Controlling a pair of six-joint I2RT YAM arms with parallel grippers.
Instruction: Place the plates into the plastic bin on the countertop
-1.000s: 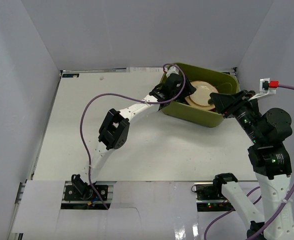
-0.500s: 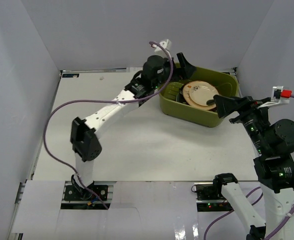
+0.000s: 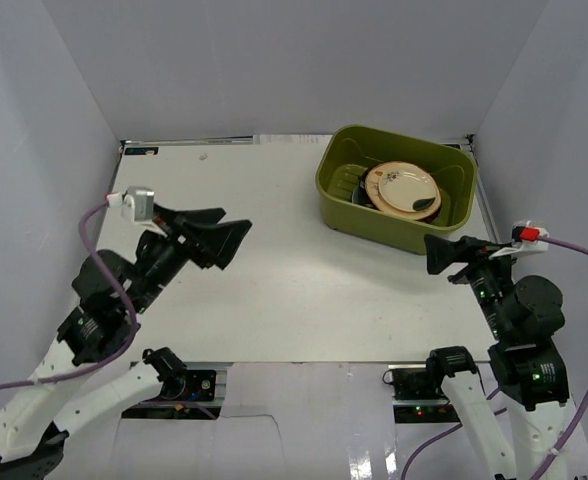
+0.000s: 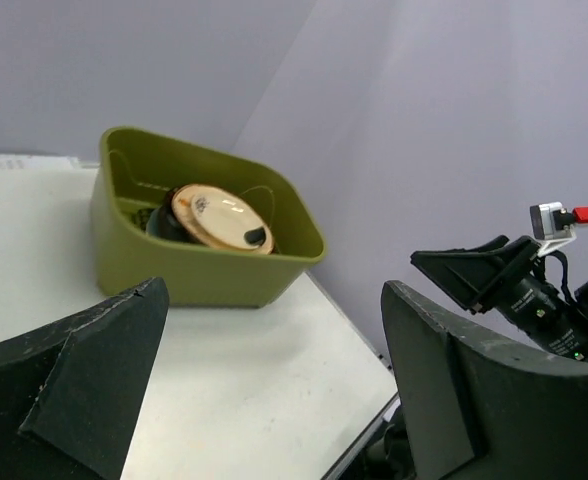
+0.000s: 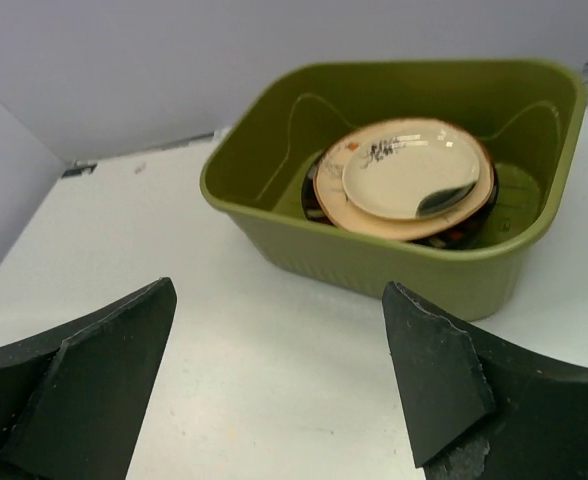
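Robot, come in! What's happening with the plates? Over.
Left gripper open, empty. Right gripper open, empty. Plates stacked in bin. Nothing in the way.

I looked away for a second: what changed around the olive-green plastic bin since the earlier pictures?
The left gripper lifted out of the olive-green rectangular plastic bin and swung back to the near left; the right gripper drew back off the stack of round plates toward the near right. Both now stand open and empty. Bin and plates stayed put.
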